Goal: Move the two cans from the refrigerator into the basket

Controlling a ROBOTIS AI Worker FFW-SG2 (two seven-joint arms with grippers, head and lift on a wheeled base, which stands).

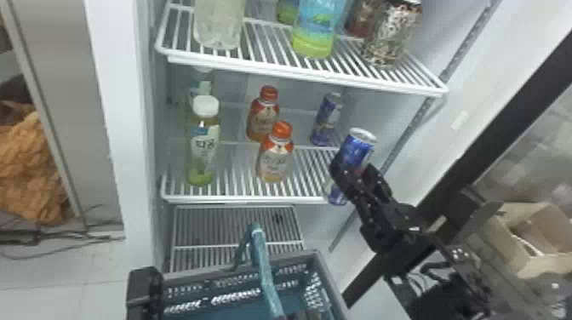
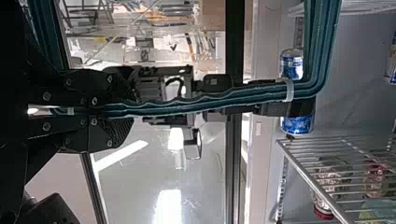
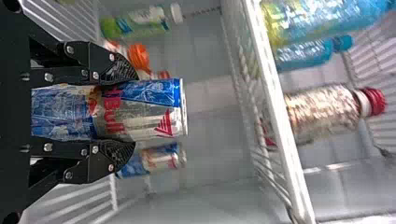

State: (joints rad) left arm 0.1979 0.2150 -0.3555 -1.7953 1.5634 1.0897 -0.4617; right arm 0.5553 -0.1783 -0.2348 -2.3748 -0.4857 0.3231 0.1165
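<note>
Nearest you, at the bottom of the head view, is the grey basket (image 1: 293, 257), with its teal handle (image 1: 266, 272) raised. Your left tool (image 1: 302, 315) is at the bottom edge there; in the left wrist view its fingers are closed around the handle, pinching it.

A little farther off, your right tool (image 1: 359, 172) is at the front right of the refrigerator's middle shelf (image 1: 238, 198). It is pinching the blue-and-silver can (image 1: 358, 147) around its body, one finger on each side, with the can's top sticking out beyond the fingertips. In the head view the can leans; it is lifted off the shelf.

On that shelf, the green bottle with a white cap (image 1: 202, 149) stands at the left, with another bottle behind it. The front orange-capped bottle (image 1: 275, 155) stands between the green bottle and your right tool, and the rear orange-capped bottle (image 1: 263, 115) is behind it. Farther back at the right, behind the held can and apart from it, the second can (image 1: 327, 120) stands upright on the shelf.

On the upper shelf (image 1: 306, 75), you have a clear bottle (image 1: 219, 23) at the left, a blue-and-green bottle (image 1: 317, 32) in the middle and a speckled bottle (image 1: 391, 36) at the right.
</note>
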